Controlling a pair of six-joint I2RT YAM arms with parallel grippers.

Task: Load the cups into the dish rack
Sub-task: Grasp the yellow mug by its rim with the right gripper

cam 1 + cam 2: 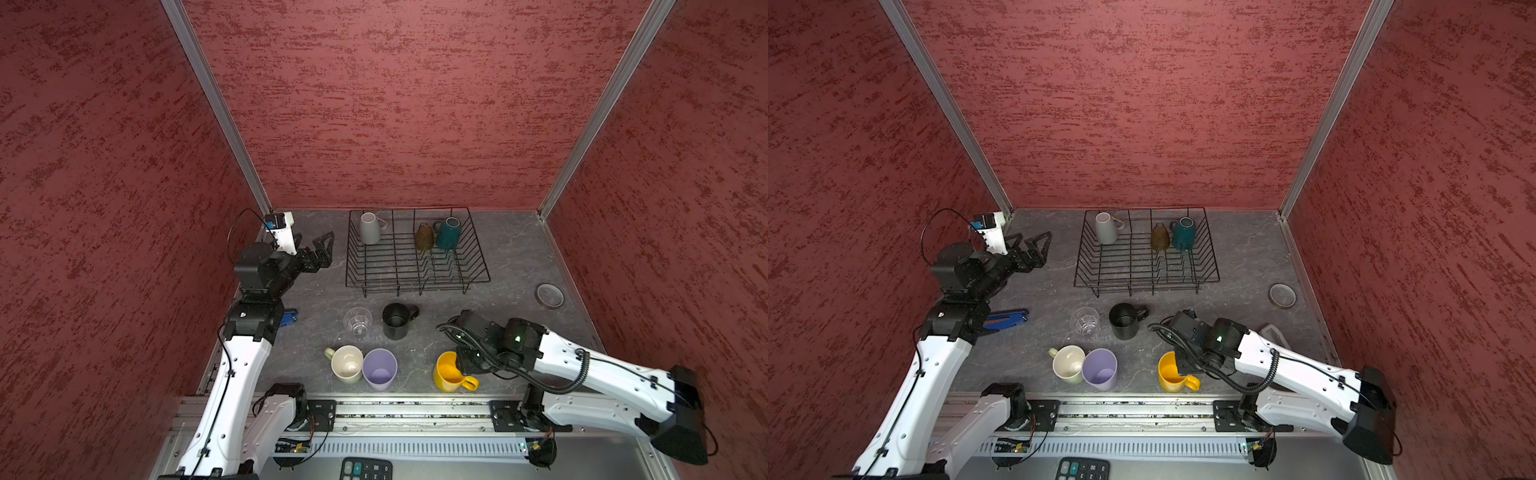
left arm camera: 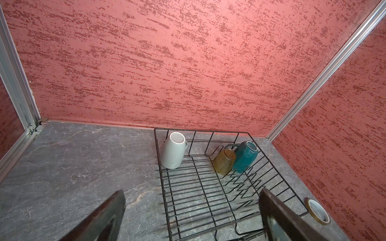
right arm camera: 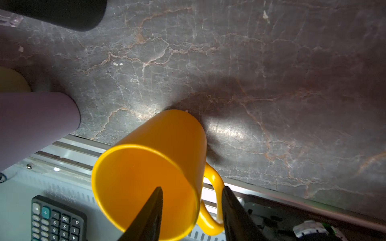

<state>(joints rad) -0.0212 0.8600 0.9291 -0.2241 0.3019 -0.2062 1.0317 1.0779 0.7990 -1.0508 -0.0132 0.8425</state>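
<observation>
**Right gripper straddles yellow mug's wall**

We see the right gripper [image 3: 193,187] lowered over the yellow mug [image 1: 449,372], which stands upright at about 5 o'clock on the table [image 1: 519,257], close to the front edge, its handle pointing to 4 o'clock. In the right wrist view the jaws stand part spread. One finger [image 3: 150,215] dips inside the mouth and the other sits outside, right against the handle. The wall on the handle side lies between them, with a clear gap on the inner side, so we read no pinch.

The left gripper [image 1: 1034,241] hangs in the air at 9 o'clock of the rack [image 1: 417,284], jaws wide and empty. The rack sits at 12 o'clock, by the back wall. Inside it, mouth down, are the grey mug [image 1: 370,228] at its 11 o'clock corner and the brown mug [image 1: 424,237] and teal mug [image 1: 449,233], side by side at 1 o'clock.

On the table, the glass [image 1: 358,321] and black mug [image 1: 396,321] stand near each other at the centre. The pale-green mug [image 1: 346,364] and lilac tumbler [image 1: 379,369] touch at 6 o'clock. A tape roll [image 1: 549,295] lies at 3 o'clock.
</observation>
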